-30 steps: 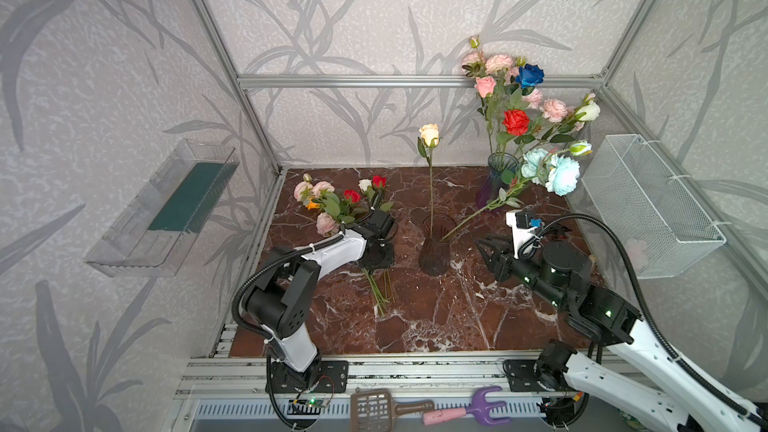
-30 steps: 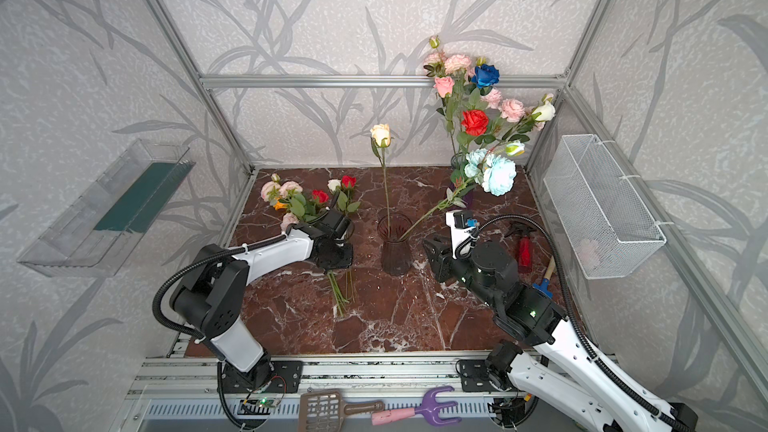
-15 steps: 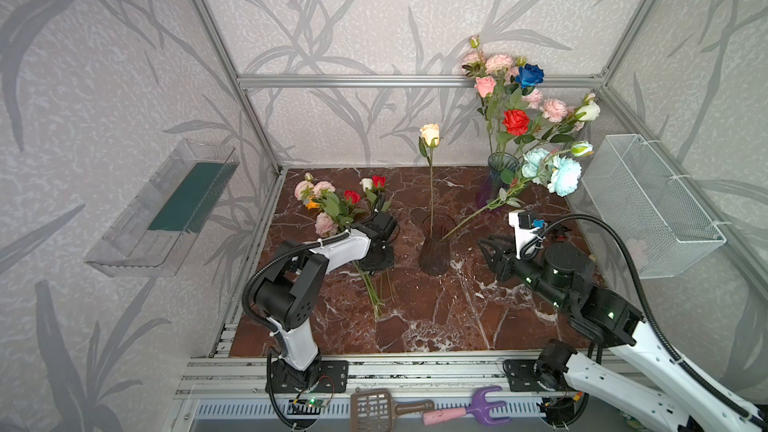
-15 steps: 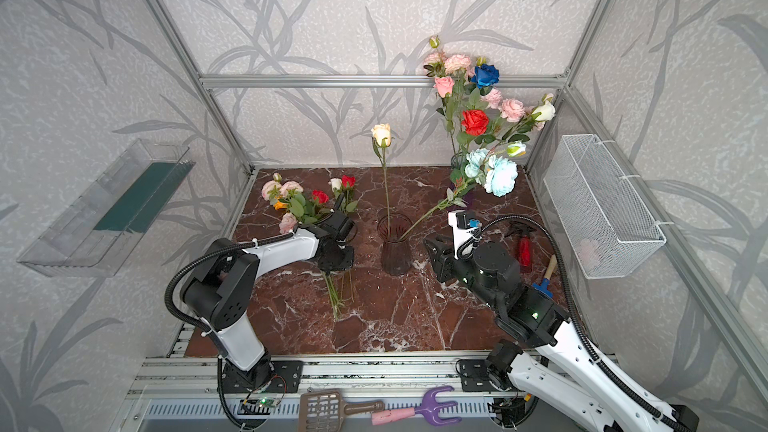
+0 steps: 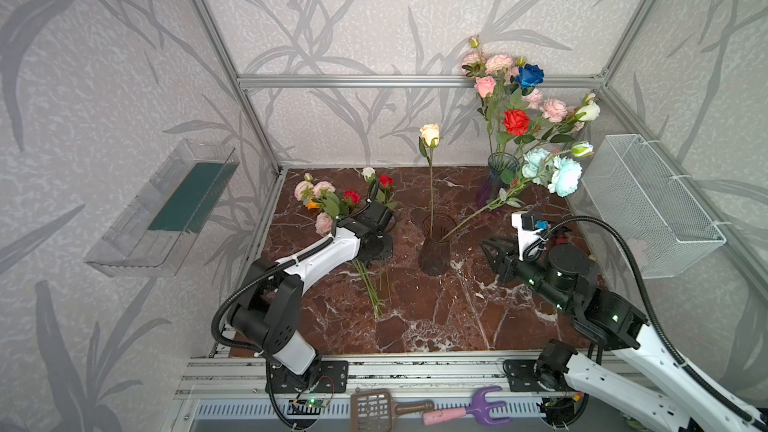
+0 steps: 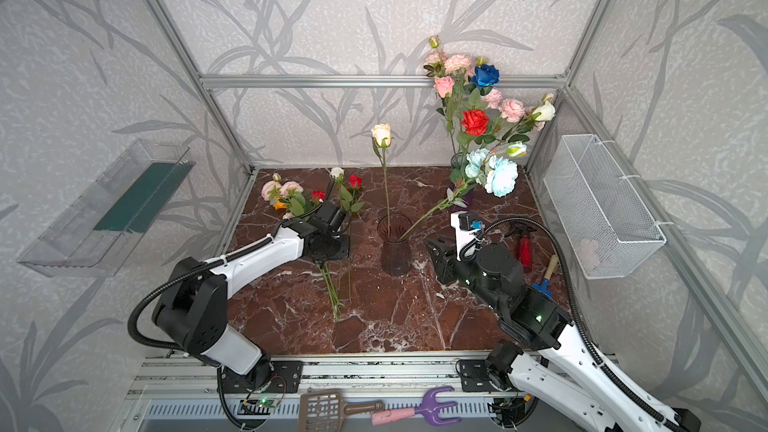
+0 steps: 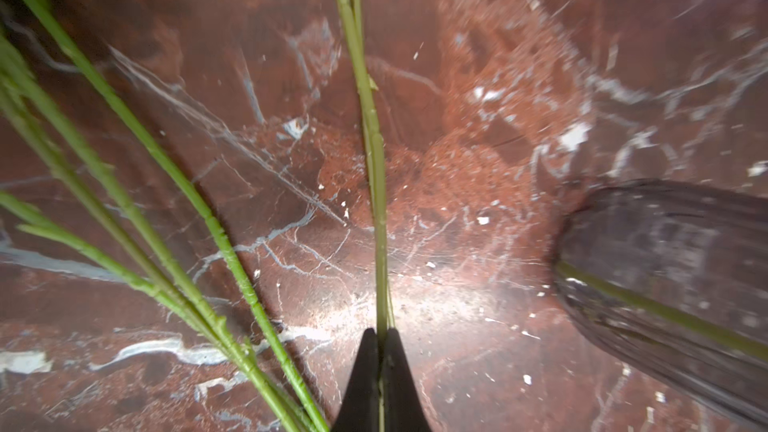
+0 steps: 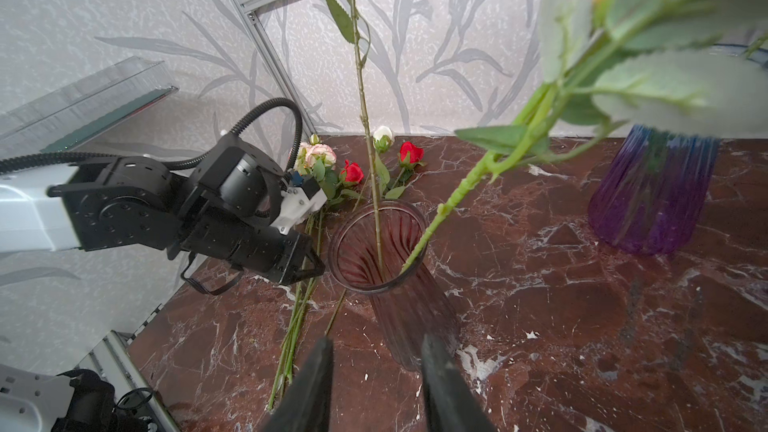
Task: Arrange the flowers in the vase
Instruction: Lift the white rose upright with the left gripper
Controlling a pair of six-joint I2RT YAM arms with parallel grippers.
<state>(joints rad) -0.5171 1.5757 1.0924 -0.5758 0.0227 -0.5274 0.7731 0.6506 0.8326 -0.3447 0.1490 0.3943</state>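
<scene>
Left pincer (image 7: 380, 336) clenched on a green flower stem (image 7: 366, 89), right pincer (image 8: 376, 351) parted and empty, vase (image 8: 415, 313) just ahead of it

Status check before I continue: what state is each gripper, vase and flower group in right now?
left gripper, shut on a stem
right gripper, open, holding nothing
brown vase, upright, holds a cream rose and a pale-blue flower
purple vase, upright, holds a bouquet
loose flowers, lying on the table
</scene>
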